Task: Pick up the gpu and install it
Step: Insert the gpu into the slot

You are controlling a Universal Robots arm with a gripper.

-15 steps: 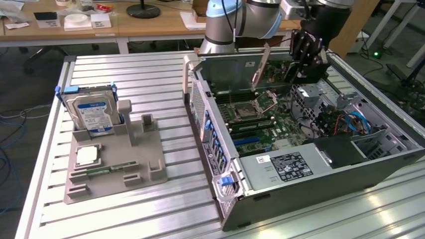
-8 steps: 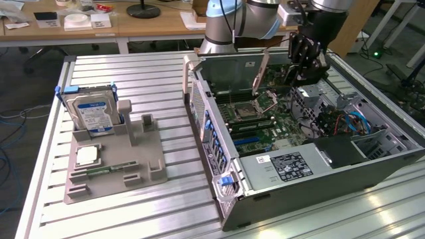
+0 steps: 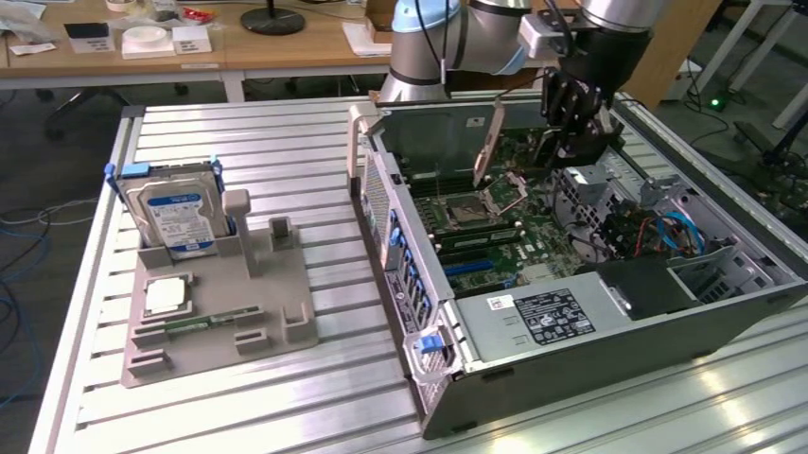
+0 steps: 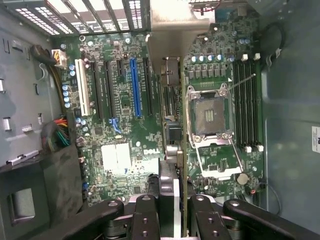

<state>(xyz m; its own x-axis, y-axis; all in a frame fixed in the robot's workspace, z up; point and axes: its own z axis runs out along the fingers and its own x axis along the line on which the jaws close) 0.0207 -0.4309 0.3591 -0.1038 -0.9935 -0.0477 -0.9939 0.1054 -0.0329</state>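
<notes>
A thin flat circuit card with a brownish face and a silver-grey metal end bracket, the gpu, is seen pinched edge-on between the black fingers of the robot's gripper, whose jaws are pressed against the card's two faces. The card is held upright inside an open grey metal computer case, above the green motherboard. In the wrist view its edge is lined up over the strip of board between the row of long expansion slots and the square silver processor socket, with its bracket end toward the perforated rear wall of the case. A bright blue expansion slot and a white expansion slot are seen lying parallel to the card, on the side away from the socket. Whether the card's lower edge is touching the board cannot be told. Outside the case, on the exterior view's left, a grey plastic parts holder is set on the slatted aluminium table. A silver hard drive with a blue-white label is stood upright in it, while a square silver processor chip and a narrow green memory stick are laid flat in its recesses, well apart from the gripper.
</notes>
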